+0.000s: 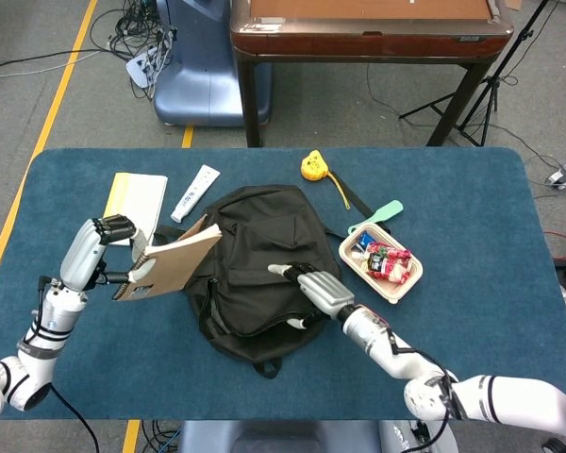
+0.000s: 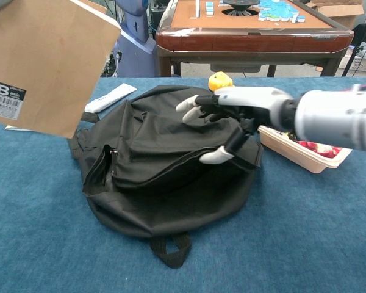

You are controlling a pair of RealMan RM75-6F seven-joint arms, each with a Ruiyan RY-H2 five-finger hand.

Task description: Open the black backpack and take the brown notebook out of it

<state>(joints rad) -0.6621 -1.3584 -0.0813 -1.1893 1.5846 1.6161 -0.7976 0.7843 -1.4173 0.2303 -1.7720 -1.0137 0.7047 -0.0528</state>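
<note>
One robot hand (image 1: 94,253) holds notebook (image 1: 170,264)

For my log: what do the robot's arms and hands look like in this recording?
Both arms are glossy white tubular segments with black bands at the joints. The left hand has a silver-grey back and black fingers; the right hand has a pale grey back, dark finger segments and white fingertips. A thin black cable runs along the right forearm.

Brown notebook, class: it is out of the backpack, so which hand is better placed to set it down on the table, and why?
Left. The left hand holds the brown notebook above the table; the right hand is over the black backpack.
</note>
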